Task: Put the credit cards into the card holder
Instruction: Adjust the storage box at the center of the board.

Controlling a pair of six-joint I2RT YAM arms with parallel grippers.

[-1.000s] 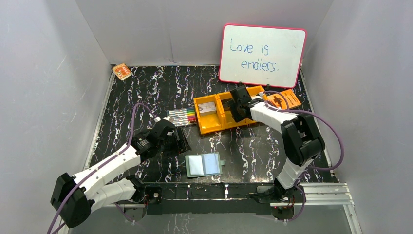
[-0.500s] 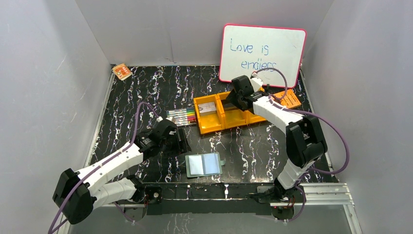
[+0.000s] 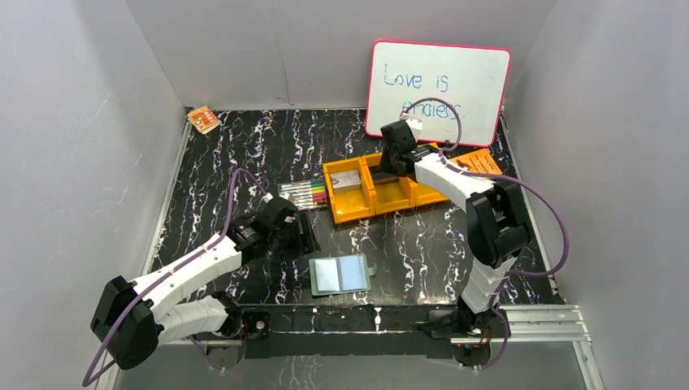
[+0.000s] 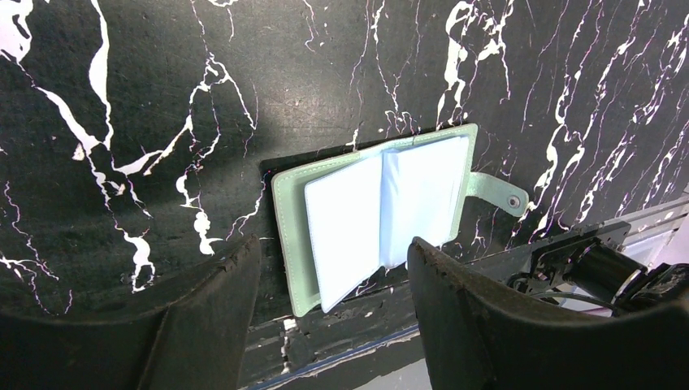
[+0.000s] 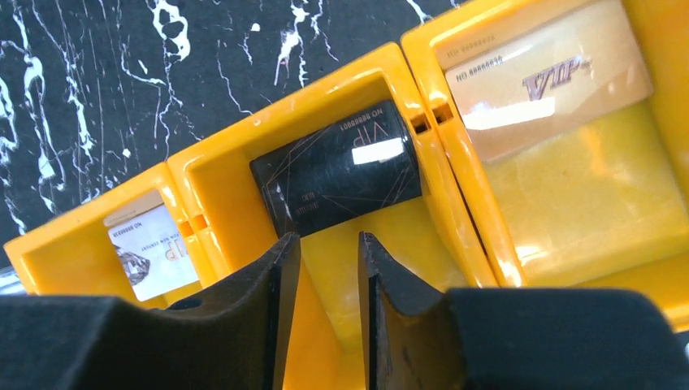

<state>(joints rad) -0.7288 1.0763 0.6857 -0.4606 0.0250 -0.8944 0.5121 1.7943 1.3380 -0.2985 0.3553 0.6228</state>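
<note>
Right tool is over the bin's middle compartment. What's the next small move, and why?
Probably lower the right tool slightly so its jaws straddle the near edge of the black card. The card lies tilted in the middle compartment of the orange bin, just beyond the fingertips. The jaws stand close together with nothing between them yet.

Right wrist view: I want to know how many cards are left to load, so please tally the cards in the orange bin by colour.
Glossy black VIP card: 1
Pale gold VIP card: 1
Whitish-silver card: 1
Total: 3, one in each compartment of the orange plastic bin.
</note>
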